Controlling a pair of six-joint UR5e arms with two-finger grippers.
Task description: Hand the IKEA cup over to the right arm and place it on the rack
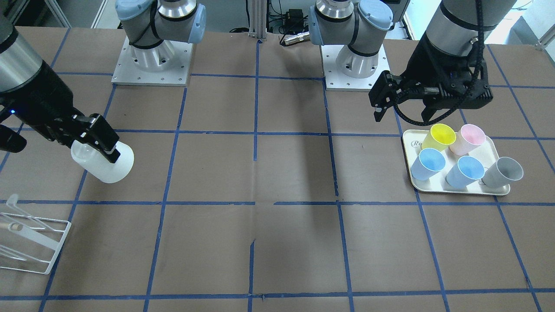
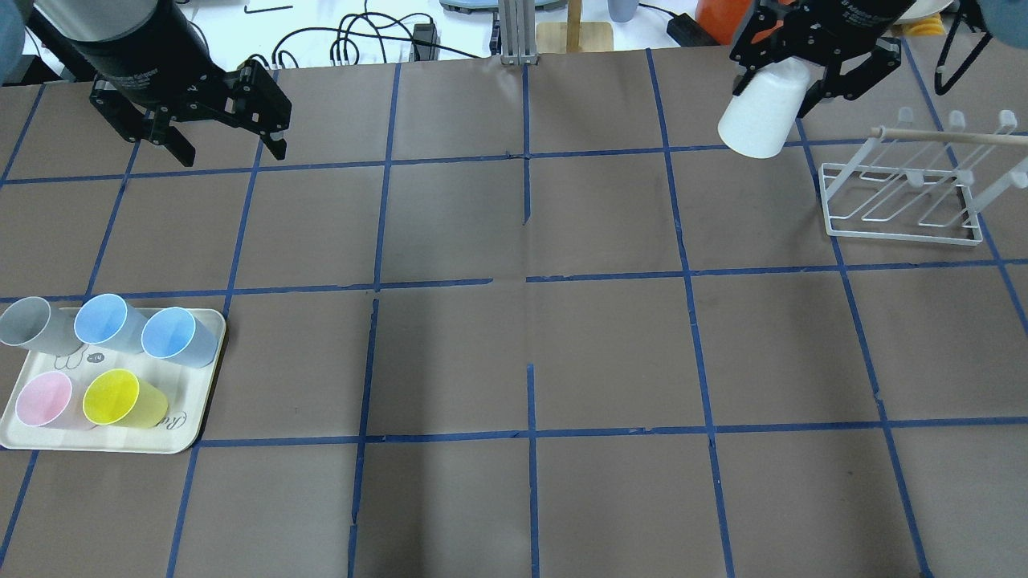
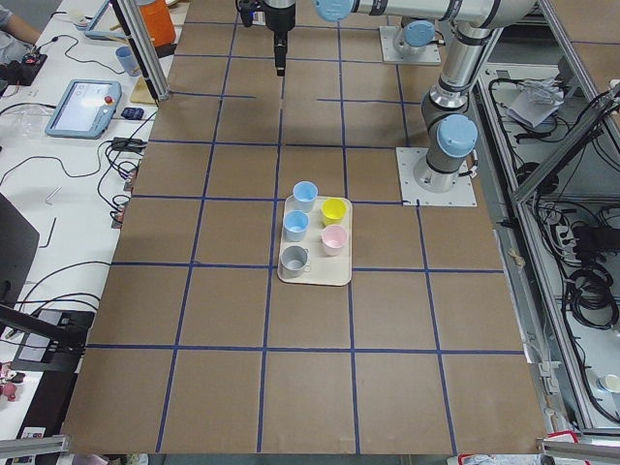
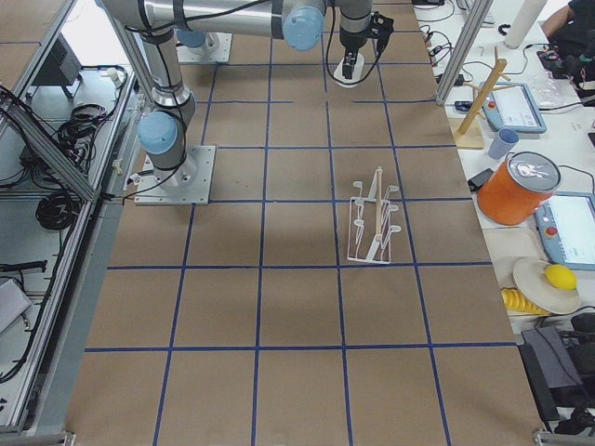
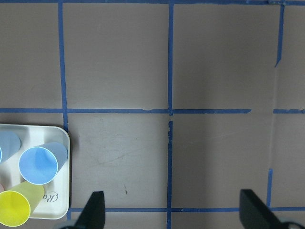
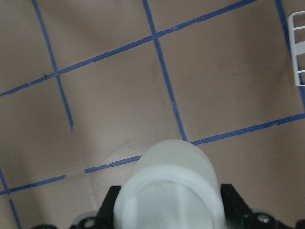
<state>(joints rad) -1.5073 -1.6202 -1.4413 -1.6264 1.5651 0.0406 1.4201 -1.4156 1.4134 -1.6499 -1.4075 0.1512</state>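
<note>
"What's closest?"
"A cream tray (image 2: 205, 385) with five coloured cups (image 2: 120, 397)."
"And farther back?"
"The white rack (image 2: 903, 229). Just beside it, the right gripper (image 2: 777, 80) pinches the white IKEA cup (image 2: 761, 116). The cup is tipped and not touching the rack."
"The left gripper (image 2: 229, 144)?"
"Wide open. It holds nothing."

Cups (image 2: 100, 319) on tray (image 2: 197, 377) at table's (image 2: 522, 361) left end, rack (image 2: 903, 237) at right end

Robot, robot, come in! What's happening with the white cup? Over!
Right gripper shut on IKEA cup, short of the rack. Left gripper open, empty. Nothing seen between cup and rack.
</note>
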